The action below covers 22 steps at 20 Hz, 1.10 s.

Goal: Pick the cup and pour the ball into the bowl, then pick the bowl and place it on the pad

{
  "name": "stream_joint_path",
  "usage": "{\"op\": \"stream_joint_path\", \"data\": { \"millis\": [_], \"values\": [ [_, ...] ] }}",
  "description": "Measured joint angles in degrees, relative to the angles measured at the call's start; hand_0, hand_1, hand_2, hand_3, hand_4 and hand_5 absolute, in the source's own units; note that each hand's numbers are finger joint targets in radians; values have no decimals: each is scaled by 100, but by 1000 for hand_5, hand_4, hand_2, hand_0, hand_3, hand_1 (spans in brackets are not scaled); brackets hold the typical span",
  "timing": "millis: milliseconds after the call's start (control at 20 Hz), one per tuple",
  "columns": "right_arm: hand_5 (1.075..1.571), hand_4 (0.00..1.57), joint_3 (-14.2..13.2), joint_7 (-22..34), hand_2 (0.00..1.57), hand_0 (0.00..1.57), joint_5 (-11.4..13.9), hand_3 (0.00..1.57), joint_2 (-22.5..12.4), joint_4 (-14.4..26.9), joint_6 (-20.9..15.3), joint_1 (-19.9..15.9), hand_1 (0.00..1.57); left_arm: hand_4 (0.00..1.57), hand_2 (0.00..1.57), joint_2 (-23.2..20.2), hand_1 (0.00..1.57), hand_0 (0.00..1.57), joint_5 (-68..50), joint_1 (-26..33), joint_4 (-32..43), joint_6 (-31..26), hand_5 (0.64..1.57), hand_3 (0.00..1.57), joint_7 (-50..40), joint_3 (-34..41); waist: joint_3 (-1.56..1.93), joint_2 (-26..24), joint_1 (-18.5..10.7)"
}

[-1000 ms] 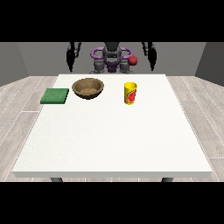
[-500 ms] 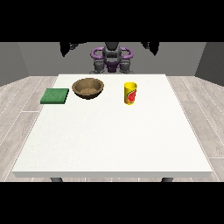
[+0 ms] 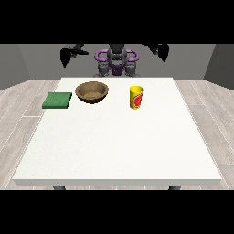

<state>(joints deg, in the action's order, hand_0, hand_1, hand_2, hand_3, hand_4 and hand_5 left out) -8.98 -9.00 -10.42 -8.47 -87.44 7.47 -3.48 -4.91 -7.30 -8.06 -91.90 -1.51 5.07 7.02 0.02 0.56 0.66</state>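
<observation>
Front view showed the yellow cup [image 3: 135,97] standing upright on the white worktop [image 3: 119,146], toward the far edge. Taking the cup as landmark, the brown wooden bowl [image 3: 92,92] sat well apart at the view's left of it, and the green pad [image 3: 57,100] lay beyond the bowl, near the worktop's left edge. No ball could be made out from this angle. Behind the cup, both hands hung raised above the far edge, clear of everything: the hand at the view's left [image 3: 68,54] and the hand at the view's right [image 3: 161,50]. How their fingers lay could not be told.
</observation>
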Motion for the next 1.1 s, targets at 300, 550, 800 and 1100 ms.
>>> {"op": "stream_joint_path", "data": {
  "millis": [300,550,800,1100],
  "values": [
    [1569,0,-87,-655,0,0,65,0,-7,591,87,-581,0,0,0,7,0,0,130,-727,661,137,1390,0,626,126,0,774,101],
    [1568,0,-72,-701,0,0,98,0,-14,711,49,-937,0,0,0,-46,0,0,144,-1039,1650,105,1368,0,1462,364,-3,1101,247],
    [1570,0,-31,-809,0,0,174,0,-27,938,16,-1420,0,0,0,-101,0,0,264,-1695,2481,285,1382,0,1959,488,-3,1471,379],
    [1570,0,-59,-824,0,0,168,0,-66,1189,0,-1766,0,0,0,-9,0,0,360,-2078,3433,501,1361,0,2549,549,-4,1585,465]
  ]
}}
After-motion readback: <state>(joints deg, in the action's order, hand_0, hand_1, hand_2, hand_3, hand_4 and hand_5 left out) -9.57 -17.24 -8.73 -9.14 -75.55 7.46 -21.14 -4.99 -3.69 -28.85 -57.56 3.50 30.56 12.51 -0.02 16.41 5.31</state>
